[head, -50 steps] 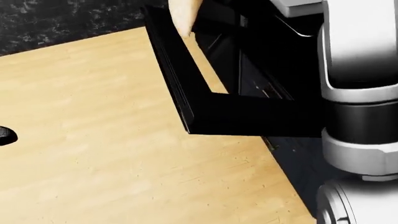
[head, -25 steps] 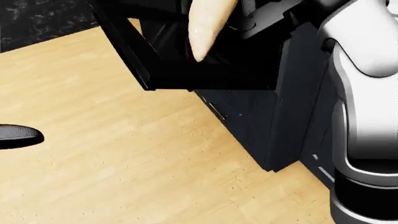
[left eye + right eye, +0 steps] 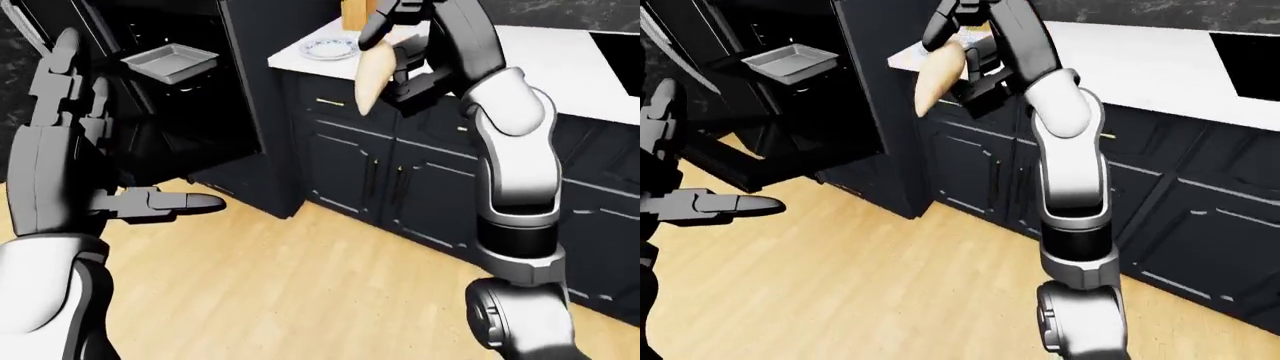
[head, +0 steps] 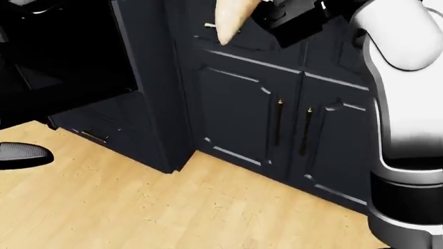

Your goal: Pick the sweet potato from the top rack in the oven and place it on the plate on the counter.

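Left-eye view shows your right hand (image 3: 392,22) gripping the sweet potato (image 3: 372,69), hanging tip-down just right of the plate (image 3: 329,49) on the white surface (image 3: 540,52); your left hand (image 3: 75,142) is spread, holding nothing.

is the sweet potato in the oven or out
Out: the right hand holds the sweet potato up beside the counter, tip hanging down.

Right robot hand (image 3: 392,22) raised high, fingers apparently closed; left robot hand (image 3: 75,150) spread flat, thumb out.
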Available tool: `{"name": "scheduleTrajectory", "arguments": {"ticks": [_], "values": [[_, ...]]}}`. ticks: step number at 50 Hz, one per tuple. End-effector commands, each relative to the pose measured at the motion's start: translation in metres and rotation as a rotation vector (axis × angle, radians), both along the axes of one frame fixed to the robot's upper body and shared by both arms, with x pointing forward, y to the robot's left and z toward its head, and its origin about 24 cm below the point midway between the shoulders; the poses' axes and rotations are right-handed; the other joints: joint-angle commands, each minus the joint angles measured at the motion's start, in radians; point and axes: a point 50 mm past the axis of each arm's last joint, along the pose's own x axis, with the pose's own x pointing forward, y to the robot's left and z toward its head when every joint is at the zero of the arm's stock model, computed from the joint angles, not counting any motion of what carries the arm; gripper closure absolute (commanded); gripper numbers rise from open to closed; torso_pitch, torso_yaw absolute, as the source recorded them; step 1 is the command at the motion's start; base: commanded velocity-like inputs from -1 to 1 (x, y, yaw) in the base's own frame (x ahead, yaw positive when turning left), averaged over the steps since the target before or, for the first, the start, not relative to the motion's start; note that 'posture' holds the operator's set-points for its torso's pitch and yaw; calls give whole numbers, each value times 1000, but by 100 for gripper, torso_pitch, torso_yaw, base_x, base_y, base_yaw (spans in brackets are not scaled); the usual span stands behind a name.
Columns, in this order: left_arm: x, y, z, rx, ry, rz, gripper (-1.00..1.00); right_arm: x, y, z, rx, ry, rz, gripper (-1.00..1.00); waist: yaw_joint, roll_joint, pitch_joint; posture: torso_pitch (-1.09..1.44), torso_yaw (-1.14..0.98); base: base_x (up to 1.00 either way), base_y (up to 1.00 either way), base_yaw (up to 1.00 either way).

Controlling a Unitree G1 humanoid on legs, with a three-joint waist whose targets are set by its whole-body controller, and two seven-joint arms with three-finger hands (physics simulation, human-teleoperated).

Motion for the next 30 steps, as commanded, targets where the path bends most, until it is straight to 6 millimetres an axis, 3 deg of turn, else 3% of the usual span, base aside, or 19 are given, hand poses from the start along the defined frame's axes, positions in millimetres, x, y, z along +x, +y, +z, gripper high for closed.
{"name": "scheduleTrajectory", "arguments": {"ticks": [1,2,3,4,5,6,7,9,10,11,12,16,21,22,24,25,26,29,30], "values": [[-6,3,10,21,-59,30,-100,-8,4,21,29,-89,13,100,29,48,-24,0,0,0,-100,0],[-6,3,11,20,-59,32,-100,-7,3,20,11,-94,-7,100,40,125,-38,0,0,0,-100,0],[-6,3,11,21,-59,32,-100,-6,3,20,32,-76,-5,100,29,25,-1,0,0,0,-100,0],[-6,3,11,21,-59,32,-100,-7,4,19,26,-75,10,100,24,34,-41,0,0,0,-100,0],[-5,3,11,19,-59,31,-100,-5,2,18,45,-69,-29,99,30,33,-55,0,0,0,-100,0],[-5,3,11,23,-59,33,-100,-6,4,17,17,-61,-8,98,27,44,-42,0,0,0,0,0],[-5,3,11,22,-59,33,-100,-3,0,20,37,-71,-81,99,23,-6,-45,0,0,0,0,0],[-5,3,12,23,-60,34,-100,-4,-1,25,63,-69,-72,100,31,-64,-21,0,0,0,0,0],[-5,3,12,23,-60,34,-100,-4,-1,26,59,-68,-76,100,35,-115,-22,0,0,0,0,0],[-5,3,12,23,-60,37,-100,-7,-1,34,74,-112,-69,100,36,-118,-23,0,0,0,0,0],[-6,3,13,23,-60,40,-100,-3,-4,32,139,-43,-96,100,24,-95,-16,0,0,0,0,0],[-6,3,12,24,-59,42,-100,-4,-11,45,172,-70,-124,100,12,-50,-39,0,0,0,0,0],[-7,6,11,24,-60,48,-100,5,-7,47,58,-84,-128,100,2,-58,-42,0,0,0,0,0],[-8,6,11,24,-60,49,-100,8,-8,49,75,-85,-135,100,1,-57,-70,0,0,16,0,0],[-9,7,12,25,-62,52,-100,12,-7,50,63,-90,-136,100,2,-62,-26,0,0,31,0,0],[-10,7,12,25,-63,53,-100,14,-7,52,59,-100,-133,100,2,-65,-21,0,0,60,0,0],[-11,8,13,24,-64,56,-100,17,-6,51,49,-92,-136,100,2,-68,0,0,0,62,0,0],[-11,8,12,28,-63,61,-100,21,-6,51,41,-91,-138,100,-8,-76,11,0,0,62,0,0],[-11,8,12,27,-63,61,-100,22,-6,51,37,-89,-142,100,-9,-64,9,0,0,62,0,0]]}}
